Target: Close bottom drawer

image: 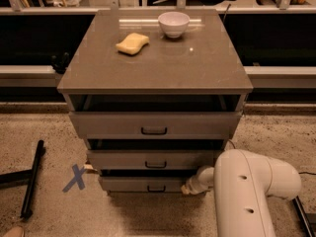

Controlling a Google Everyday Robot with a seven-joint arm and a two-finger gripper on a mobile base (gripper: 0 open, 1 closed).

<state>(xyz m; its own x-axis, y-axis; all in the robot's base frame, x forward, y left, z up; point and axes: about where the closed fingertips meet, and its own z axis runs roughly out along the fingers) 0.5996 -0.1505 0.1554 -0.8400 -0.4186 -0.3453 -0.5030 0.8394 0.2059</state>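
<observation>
Though partly hidden, end effector (pixel 190 187) at right of bottom drawer (pixel 140 183).

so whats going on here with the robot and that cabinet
The robot's white arm reaches down low at the right front of the cabinet. Its gripper is at the right end of the bottom drawer front, apparently pushing it shut. That drawer looks almost in, but I can't tell if it is fully closed. A yellow sponge and a white bowl sit on top.
</observation>
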